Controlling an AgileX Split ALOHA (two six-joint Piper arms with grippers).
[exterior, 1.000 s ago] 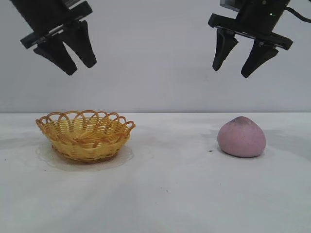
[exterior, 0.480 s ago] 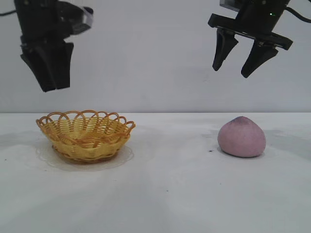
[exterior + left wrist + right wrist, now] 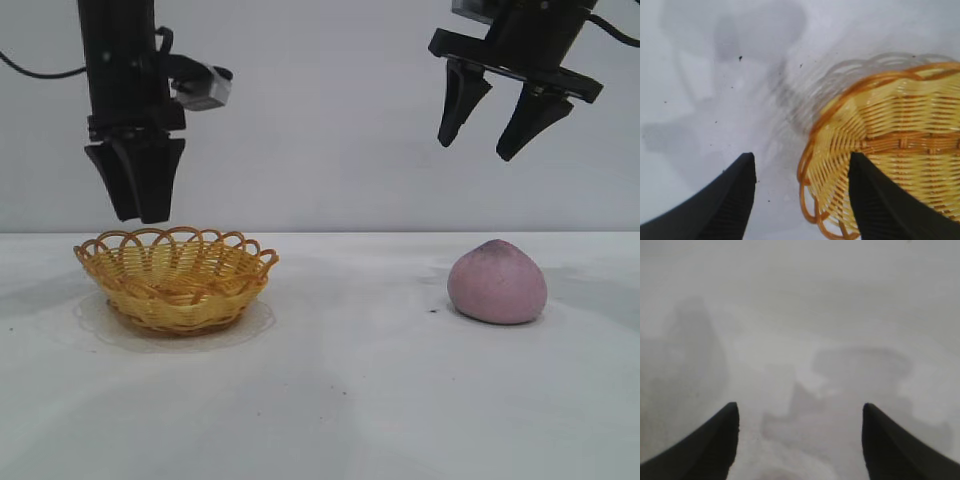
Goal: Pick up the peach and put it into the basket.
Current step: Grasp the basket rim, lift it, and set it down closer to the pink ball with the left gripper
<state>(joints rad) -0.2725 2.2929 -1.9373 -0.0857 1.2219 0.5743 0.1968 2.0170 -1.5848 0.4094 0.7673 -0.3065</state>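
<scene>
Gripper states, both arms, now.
Left gripper: open, empty, above the basket rim.
Right gripper: open, empty, high above the peach.
</scene>
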